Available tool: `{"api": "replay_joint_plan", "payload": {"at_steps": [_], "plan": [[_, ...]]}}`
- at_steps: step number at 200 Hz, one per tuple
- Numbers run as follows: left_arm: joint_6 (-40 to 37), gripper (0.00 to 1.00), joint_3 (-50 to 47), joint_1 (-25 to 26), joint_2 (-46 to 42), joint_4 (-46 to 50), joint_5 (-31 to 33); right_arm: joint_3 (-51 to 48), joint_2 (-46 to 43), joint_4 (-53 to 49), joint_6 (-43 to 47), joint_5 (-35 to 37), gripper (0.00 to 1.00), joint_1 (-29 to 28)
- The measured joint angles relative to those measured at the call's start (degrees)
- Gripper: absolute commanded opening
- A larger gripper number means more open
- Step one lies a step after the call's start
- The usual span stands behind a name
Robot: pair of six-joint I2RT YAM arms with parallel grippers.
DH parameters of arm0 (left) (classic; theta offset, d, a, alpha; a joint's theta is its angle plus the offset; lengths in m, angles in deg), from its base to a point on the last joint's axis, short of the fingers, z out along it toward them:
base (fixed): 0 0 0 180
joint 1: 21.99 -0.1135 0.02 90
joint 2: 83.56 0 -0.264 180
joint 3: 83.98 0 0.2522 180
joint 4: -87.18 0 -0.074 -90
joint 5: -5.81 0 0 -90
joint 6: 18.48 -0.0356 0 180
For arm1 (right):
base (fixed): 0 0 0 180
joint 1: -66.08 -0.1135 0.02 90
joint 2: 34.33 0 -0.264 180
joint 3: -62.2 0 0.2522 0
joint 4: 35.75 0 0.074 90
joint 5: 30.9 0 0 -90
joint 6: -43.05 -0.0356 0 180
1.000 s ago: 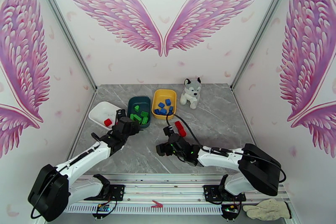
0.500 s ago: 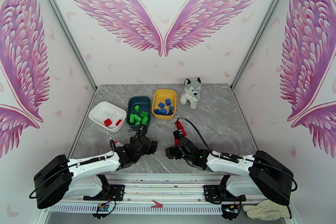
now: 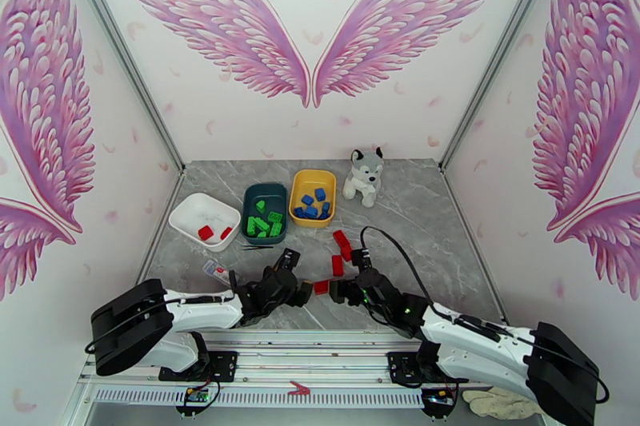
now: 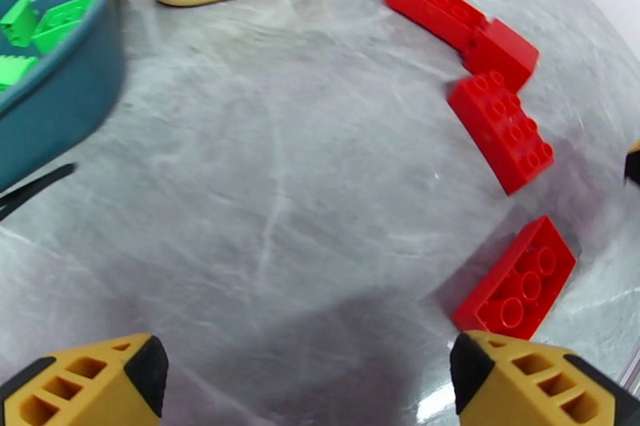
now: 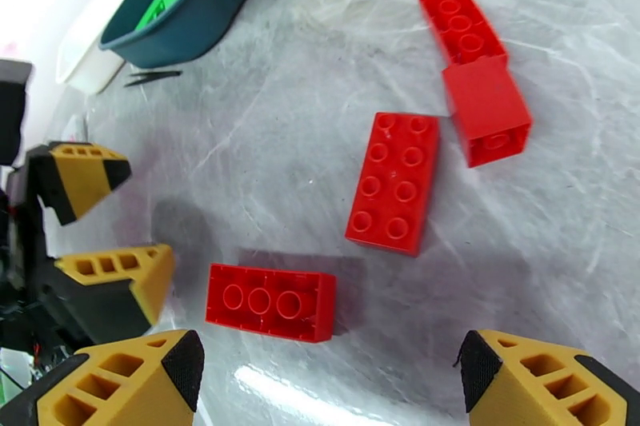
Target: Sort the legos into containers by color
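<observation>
Change, left arm: we are noting that the left gripper [image 4: 308,360], over the near edge of the dark teal tray a second ago, has swung back to the near middle of the desk [image 3: 416,212]. Its fingers are standing wide apart with nothing between them.
Change, white tray: we are counting two red bricks [image 3: 206,232] in it now, against one visible before.
Change, right arm: the right gripper [image 5: 332,364] has shifted rightward, baring more of the desk. Its fingers are likewise spread and holding nothing.
Meaning for the task: we are judging one red delivery finished and the next pick about to start. Green bricks [image 3: 264,224] are sitting in the dark teal tray [image 3: 265,194], blue bricks [image 3: 312,205] in the yellow tray [image 3: 314,177].
Left to sort: four more red ones are lying loose on the desk. The nearest brick [image 5: 270,304] is just ahead of both grippers, a two-by-four brick [image 5: 394,182] is beyond it, and a touching pair [image 5: 462,24] is farther out.
Crowding: both grippers are facing the nearest brick from opposite sides, close together. We are expecting room for only one to go in.
Open room: bare grey surface is lying around the loose bricks and off to the right. The plush husky [image 3: 364,174] is standing well apart at the back.
Edges: the white tray is sitting by the desk's left edge, near the wall. A thin black item [image 5: 152,77] is lying in front of the dark teal tray, on the likely way there.
</observation>
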Motion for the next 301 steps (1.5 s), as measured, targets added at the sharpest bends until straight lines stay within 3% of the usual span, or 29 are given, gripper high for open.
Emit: {"api": "replay_joint_plan", "payload": {"at_steps": [56, 113, 133, 168, 186, 238, 301], "plan": [[-3.93, 0.97, 2.34, 0.28, 8.44, -5.44, -3.34, -1.40, -9.14, -6.95, -1.01, 2.91, 0.94, 0.11], [-6.56, 0.95, 4.61, 0.11, 11.61, -7.56, -3.89, -2.71, -9.62, -8.22, -1.49, 3.13, 0.94, 0.22], [-7.02, 0.95, 3.58, 0.17, 7.91, -4.98, -5.75, -2.73, -9.62, -8.22, -1.51, 3.10, 0.94, 0.22], [-8.96, 0.96, -1.84, 0.94, -6.38, -2.43, -10.08, -2.71, -9.62, -8.22, -1.49, 3.10, 0.94, 0.22], [-10.14, 0.95, -2.60, 2.97, -8.44, -2.60, -11.58, -2.71, -9.66, -8.22, -1.49, 3.10, 0.93, 0.33], [-13.77, 0.91, 1.92, 6.19, 7.65, -5.68, -12.61, -2.56, -10.95, -9.31, -1.49, 3.08, 0.92, 0.37], [-16.15, 0.85, 9.84, 5.73, 17.16, -9.62, -9.92, -2.56, -14.05, -11.30, -1.46, 3.08, 0.92, 0.48]]}}
